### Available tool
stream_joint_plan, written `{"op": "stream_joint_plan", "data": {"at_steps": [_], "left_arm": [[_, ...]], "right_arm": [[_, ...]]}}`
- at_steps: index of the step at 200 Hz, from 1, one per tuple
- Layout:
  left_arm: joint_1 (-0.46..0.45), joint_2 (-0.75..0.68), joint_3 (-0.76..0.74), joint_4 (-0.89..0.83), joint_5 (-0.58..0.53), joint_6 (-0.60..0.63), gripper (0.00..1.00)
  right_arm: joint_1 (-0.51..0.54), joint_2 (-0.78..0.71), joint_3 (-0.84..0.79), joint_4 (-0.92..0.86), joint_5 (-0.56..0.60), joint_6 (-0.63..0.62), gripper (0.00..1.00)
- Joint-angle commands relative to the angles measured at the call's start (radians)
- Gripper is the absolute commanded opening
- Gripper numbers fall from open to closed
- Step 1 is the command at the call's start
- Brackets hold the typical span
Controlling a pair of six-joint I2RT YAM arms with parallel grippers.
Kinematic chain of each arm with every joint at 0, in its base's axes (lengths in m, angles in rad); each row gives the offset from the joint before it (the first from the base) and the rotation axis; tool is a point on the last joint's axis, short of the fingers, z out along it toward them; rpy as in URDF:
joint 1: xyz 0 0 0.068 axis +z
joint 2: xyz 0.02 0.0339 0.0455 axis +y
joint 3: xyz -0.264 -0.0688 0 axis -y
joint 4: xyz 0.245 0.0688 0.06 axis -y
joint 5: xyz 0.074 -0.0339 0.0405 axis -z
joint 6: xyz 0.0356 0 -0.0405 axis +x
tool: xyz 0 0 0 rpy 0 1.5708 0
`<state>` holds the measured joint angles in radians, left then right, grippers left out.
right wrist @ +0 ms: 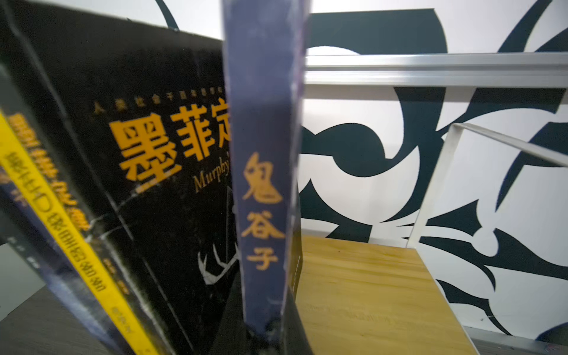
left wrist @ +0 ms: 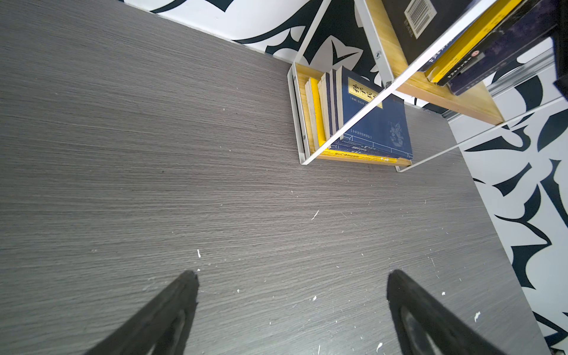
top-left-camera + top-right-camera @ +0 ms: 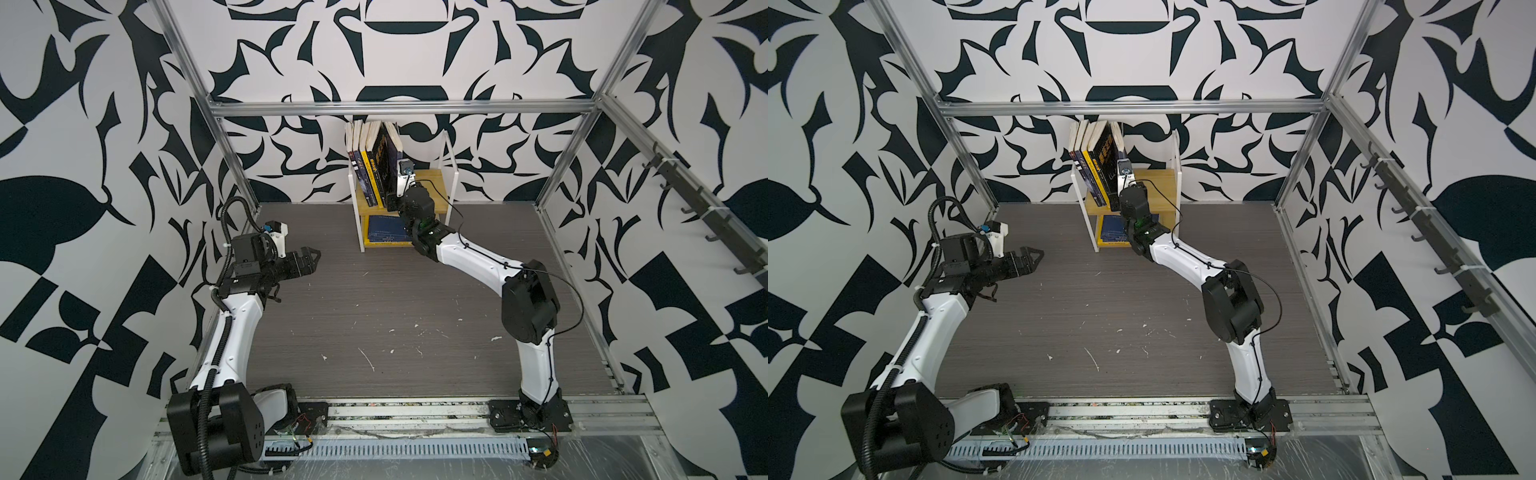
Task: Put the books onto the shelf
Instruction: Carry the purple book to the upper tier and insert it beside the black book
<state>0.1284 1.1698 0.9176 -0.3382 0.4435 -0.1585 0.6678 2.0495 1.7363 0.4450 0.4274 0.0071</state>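
Right gripper (image 3: pixel 392 203), in both top views, is clamped on the lower edge of a thin dark purple-blue paperback (image 3: pixel 391 139) standing upright on the upper board of the small two-tier shelf of yellowish wood with white frame sides (image 3: pixel 430 178). A stack of navy paperbacks (image 3: pixel 384 230) lies flat on the lower board, just below the gripper. The left gripper (image 3: pixel 309 255) hovers well apart from the shelf over the dark grey wood-grain tabletop (image 3: pixel 374 311), jaws wide and empty. In the left wrist view its fingers (image 2: pixel 184 295) spread above bare table, with the shelf ahead of them. In the right wrist view the purple-blue spine rises from between the pads. A black paperback with gold characters and white antlers (image 1: pixel 138 153) stands close beside it; whether they touch I cannot tell. Bare board lies on the other side. This looks like the placing step, with no book left on the table. The next move calls for leaning the book against its neighbour, then releasing and backing straight out, lest it topple toward the empty side.
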Motion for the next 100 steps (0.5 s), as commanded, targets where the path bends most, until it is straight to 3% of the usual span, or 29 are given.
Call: {"op": "stream_joint_plan", "data": {"at_steps": [1,56,100], "left_arm": [[-0.004,-0.001,0.021,-0.024,0.003,0.010,0.99],[0.001,0.003,0.023,-0.031,-0.001,0.013,0.99],[0.003,0.013,0.027,-0.033,0.000,0.005,0.99]], "right_arm": [[0.001,-0.033,0.034,0.073,-0.075,0.005,0.00],[-0.020,-0.074,-0.026,0.094,-0.179,0.018,0.15],[-0.062,-0.126,-0.080,0.078,-0.371,0.042,0.26]]}}
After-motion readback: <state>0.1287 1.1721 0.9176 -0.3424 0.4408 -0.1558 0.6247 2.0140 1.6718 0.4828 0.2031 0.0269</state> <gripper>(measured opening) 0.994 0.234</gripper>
